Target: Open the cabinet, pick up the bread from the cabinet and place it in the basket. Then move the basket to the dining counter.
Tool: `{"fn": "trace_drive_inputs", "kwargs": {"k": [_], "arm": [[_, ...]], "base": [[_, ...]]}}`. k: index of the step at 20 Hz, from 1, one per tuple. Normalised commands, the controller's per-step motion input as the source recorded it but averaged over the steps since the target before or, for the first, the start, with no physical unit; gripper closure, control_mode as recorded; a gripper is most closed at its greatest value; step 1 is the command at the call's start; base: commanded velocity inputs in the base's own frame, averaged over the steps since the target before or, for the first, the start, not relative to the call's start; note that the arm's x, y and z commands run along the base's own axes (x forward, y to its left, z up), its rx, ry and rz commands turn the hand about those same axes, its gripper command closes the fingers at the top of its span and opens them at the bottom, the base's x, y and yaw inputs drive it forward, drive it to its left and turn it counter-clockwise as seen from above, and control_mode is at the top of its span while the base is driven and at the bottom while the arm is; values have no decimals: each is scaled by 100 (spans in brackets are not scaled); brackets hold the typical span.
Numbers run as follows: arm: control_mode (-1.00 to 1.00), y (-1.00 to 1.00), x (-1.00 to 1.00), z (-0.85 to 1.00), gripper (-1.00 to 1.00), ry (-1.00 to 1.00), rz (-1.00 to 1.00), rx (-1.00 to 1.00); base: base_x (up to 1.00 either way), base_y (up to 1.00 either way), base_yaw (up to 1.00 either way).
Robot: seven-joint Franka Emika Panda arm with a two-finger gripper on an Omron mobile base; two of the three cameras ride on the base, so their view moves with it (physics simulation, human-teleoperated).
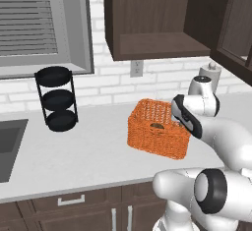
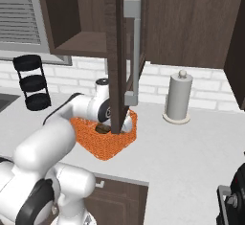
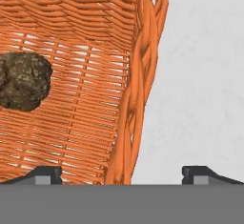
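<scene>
We see the end effector (image 3: 122, 173) spread fully wide and gripping nothing, its fingertips straddling the basket (image 3: 86, 99) wall, one inside, one over the white countertop (image 3: 200, 85). The bread (image 3: 24, 81) lies on the basket floor, ahead of the inner fingertip.

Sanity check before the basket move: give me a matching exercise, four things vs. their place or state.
Things:
1. bread
2. basket
3. gripper
4. cabinet

States:
A. door swung open
B. open, jaws astride a wicker wall
C. lying inside the basket
D. standing on the white worktop

Pairs: 1-C, 2-D, 3-B, 4-A
</scene>
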Motion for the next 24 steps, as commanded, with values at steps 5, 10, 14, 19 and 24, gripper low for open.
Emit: {"fn": "trace_drive_inputs", "kwargs": {"k": [5, 10, 14, 19, 24], "arm": [[-100, -1, 21, -23, -100, 1, 0, 0], [-100, 0, 25, -25, -100, 0, 0, 0], [-100, 0, 9, -39, -100, 2, 0, 0], [-100, 10, 1, -41, 100, 1, 0, 0], [-100, 28, -6, -31, 100, 0, 0, 0]], "base": [[0, 0, 0], [0, 0, 0], [0, 0, 0], [0, 0, 0], [0, 0, 0]]}}
